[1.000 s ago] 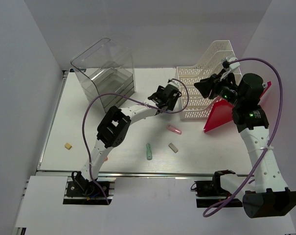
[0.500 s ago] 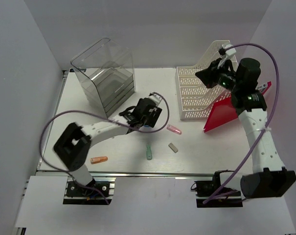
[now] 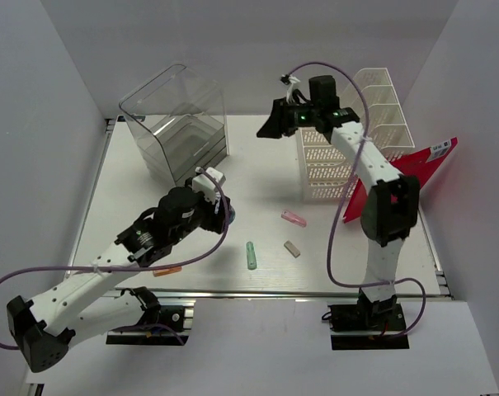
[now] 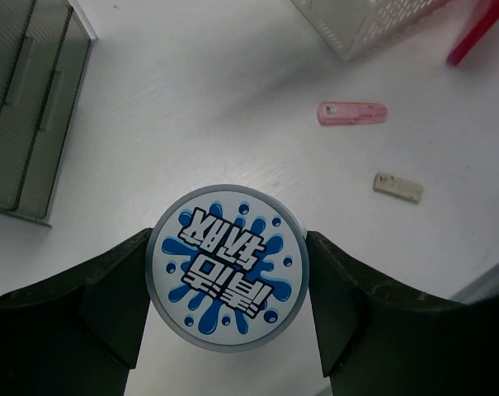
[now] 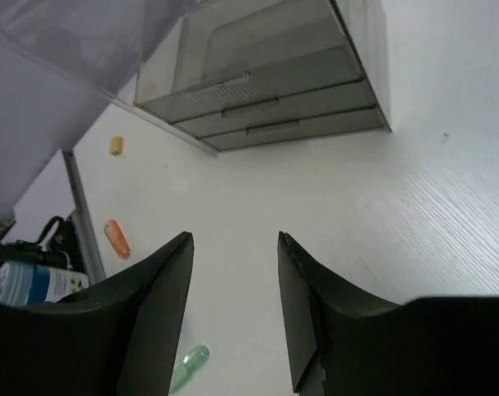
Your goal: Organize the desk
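Rigidity is ruling the large flat white rectangular counter (image 3: 117, 198): it is looking heavy and fixed, offering no hold, and is lying beneath the 2 pincers. Left pincer (image 4: 228, 272) is clamping a round blue-and-white labelled container (image 4: 228, 247) near the clear plastic drawer box (image 3: 179, 136); right pincer (image 5: 233, 243) is hanging agape, empty, right of that box.

Pulled the left gripper (image 3: 220, 210) back from beside the rack (image 3: 319, 169) toward the near left of the desk (image 3: 117, 198), carrying the clamped bottle (image 5: 26, 285) along. Swung the right gripper (image 3: 265, 130) off the rack and leftward, toward the drawer box (image 3: 183, 144). Uncovered the orange piece (image 3: 168, 270) and more of the red folder (image 3: 426, 161).
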You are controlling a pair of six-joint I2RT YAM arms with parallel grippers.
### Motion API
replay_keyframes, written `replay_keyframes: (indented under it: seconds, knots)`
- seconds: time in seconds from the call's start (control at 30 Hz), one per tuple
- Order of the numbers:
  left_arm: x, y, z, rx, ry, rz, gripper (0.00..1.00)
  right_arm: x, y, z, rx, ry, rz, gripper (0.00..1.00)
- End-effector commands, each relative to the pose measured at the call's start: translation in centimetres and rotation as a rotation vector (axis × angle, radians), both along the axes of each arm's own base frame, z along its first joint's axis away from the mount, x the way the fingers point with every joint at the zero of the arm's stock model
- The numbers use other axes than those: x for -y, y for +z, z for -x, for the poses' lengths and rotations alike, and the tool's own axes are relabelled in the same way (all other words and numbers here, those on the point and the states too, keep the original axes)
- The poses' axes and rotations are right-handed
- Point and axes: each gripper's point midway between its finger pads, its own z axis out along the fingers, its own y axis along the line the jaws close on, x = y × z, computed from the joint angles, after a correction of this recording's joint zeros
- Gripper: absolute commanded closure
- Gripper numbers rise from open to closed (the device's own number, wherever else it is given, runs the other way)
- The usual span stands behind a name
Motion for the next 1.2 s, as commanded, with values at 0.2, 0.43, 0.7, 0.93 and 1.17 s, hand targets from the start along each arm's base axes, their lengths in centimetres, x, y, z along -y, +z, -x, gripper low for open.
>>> replay_keyframes:
  seconds: [0.2,0.43,0.7,0.93,1.17]
  knots:
    - [-5.1,1.6,3.7,-0.093,0.159,0.078,1.00,-7.8,-0.7,0.6,-0.240,0.127,-0.214,0.56]
    - [-9.3,1.6,4.5,-0.110,0.336,0.046,1.00,-11.9,-1.5,-0.1,-0.342,0.175,-0.367,0.60]
    - [-9.9,1.3,4.2,-0.117,0.393,0.051,1.00,-14.9,-4.1,-1.4,-0.430,0.118,-0.428,0.60]
    - [-9.7,0.8,3.9,-0.123,0.397,0.035,1.00,-16.2,-4.2,-2.1,-0.405,0.078,-0.457,0.58]
    - [-9.8,1.3,4.0,-0.104,0.386,0.044,1.00,-17.4,-5.0,-2.4,-0.432,0.048,-0.491,0.58]
